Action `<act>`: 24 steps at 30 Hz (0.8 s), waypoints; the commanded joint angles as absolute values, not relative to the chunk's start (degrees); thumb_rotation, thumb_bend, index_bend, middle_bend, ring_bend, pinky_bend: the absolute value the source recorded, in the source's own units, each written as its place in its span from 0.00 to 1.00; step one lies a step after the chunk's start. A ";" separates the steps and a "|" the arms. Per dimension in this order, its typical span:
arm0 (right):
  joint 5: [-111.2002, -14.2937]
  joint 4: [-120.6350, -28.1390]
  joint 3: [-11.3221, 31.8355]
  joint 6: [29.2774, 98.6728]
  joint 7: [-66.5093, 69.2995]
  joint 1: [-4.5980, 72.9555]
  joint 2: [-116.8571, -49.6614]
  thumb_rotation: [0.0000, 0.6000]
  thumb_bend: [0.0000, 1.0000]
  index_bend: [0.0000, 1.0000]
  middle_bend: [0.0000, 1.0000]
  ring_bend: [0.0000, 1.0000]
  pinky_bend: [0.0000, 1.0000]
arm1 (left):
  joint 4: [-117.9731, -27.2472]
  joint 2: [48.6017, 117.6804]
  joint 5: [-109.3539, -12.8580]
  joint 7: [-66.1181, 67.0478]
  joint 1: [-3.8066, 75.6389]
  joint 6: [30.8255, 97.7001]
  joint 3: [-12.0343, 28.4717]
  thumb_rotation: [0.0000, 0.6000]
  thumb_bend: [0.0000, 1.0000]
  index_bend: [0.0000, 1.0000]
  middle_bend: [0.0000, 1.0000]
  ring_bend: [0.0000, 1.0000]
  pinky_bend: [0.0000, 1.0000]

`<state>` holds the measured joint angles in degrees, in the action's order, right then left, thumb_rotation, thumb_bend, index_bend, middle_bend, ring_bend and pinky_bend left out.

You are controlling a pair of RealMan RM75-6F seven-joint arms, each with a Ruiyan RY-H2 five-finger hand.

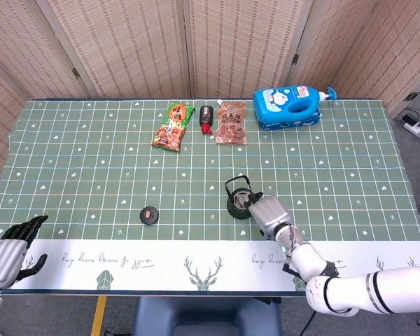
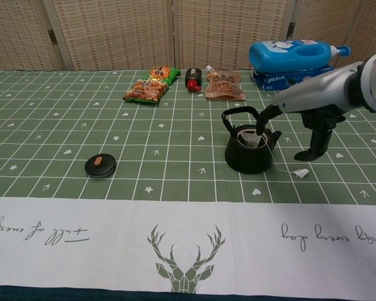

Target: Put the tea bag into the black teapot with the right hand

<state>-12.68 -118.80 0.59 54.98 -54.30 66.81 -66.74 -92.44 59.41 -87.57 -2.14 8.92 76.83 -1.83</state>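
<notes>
Right hand (image 2: 313, 110) spread, holding nothing, one fingertip (image 2: 261, 128) dipping onto the tea bag (image 2: 249, 138) inside the black teapot (image 2: 249, 151).

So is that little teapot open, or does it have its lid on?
Open. The teapot has no lid on; a tea bag shows inside its mouth, and the lid lies apart on the table.

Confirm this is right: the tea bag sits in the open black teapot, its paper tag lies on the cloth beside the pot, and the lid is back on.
Not the lid. In the chest view the lid lies on the cloth, apart from the black teapot. The tea bag and paper tag are as you said.
</notes>
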 commanded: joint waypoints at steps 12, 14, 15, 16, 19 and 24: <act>-11.19 -113.43 -1.72 51.66 -50.88 69.23 -69.96 1.00 0.41 0.17 0.10 0.92 0.80 | -92.31 59.13 -87.86 -3.09 8.83 77.11 -1.87 1.00 0.37 0.00 0.06 0.13 0.16; -11.30 -112.58 -2.09 51.15 -50.42 69.49 -70.39 1.00 0.41 0.17 0.10 0.92 0.80 | -92.30 59.10 -87.86 -3.19 8.82 77.13 -1.86 1.00 0.37 0.00 0.06 0.13 0.16; -11.31 -112.20 -2.25 50.96 -50.10 69.61 -70.57 1.00 0.41 0.17 0.10 0.92 0.80 | -92.28 59.09 -87.85 -3.26 8.81 77.17 -1.84 1.00 0.37 0.00 0.06 0.13 0.16; -11.31 -111.94 -2.36 50.85 -49.86 69.70 -70.66 1.00 0.41 0.17 0.10 0.92 0.80 | -92.26 59.09 -87.84 -3.28 8.81 77.17 -1.83 1.00 0.37 0.00 0.06 0.13 0.16; -11.27 -111.25 -2.84 50.53 -49.22 70.01 -70.88 1.00 0.41 0.18 0.10 0.92 0.80 | -92.17 59.09 -87.78 -3.31 8.87 77.03 -1.82 1.00 0.37 0.00 0.06 0.13 0.16; -11.00 -109.62 -3.55 49.79 -48.17 70.50 -71.75 1.00 0.41 0.18 0.10 0.92 0.80 | -92.20 59.09 -87.78 -3.24 8.88 76.98 -1.85 1.00 0.37 0.00 0.05 0.13 0.16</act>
